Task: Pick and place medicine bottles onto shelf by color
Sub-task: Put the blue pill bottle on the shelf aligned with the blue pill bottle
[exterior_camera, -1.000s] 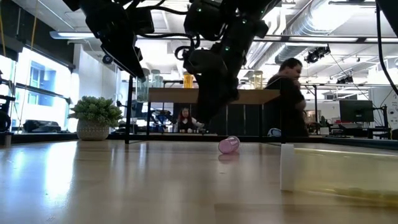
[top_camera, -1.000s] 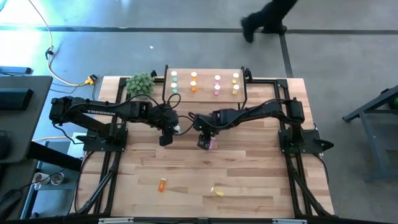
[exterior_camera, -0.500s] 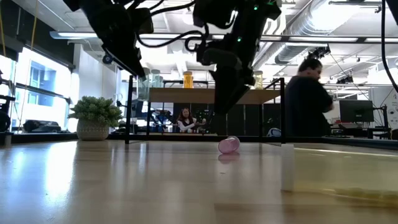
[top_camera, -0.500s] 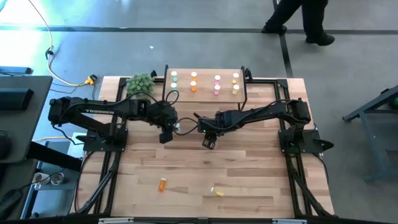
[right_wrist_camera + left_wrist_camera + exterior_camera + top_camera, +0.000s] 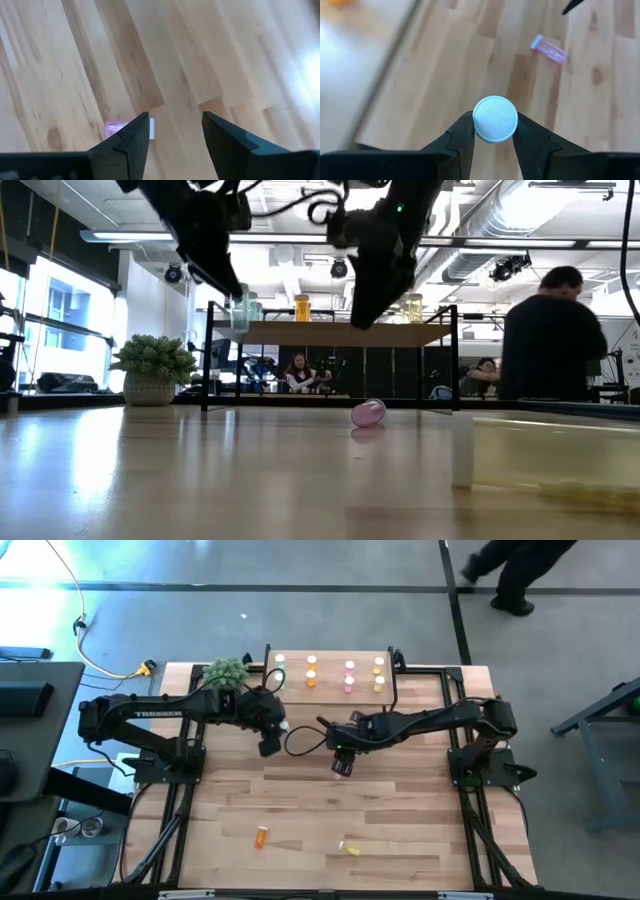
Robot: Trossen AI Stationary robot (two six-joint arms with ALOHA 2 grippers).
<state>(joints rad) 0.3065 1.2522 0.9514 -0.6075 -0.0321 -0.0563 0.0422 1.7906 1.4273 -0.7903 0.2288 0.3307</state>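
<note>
A: Where is your left hand (image 5: 272, 737) right now?

B: You have it raised off the counter (image 5: 400, 830), just in front of the shelf (image 5: 330, 655), fingers pinching a bottle (image 5: 495, 119) whose white cap faces the wrist camera. The body colour is hard to tell.

A: And your right hand (image 5: 342, 763)?

B: It hangs above mid-counter with fingers spread and nothing between them. The pink bottle (image 5: 114, 128) lies on its side on the wood under it.

A: What about the others?

B: Rows of bottles stand on the shelf. An orange bottle (image 5: 261, 836) and a yellow bottle (image 5: 350, 848) lie near your front edge, well apart from both hands.
</note>
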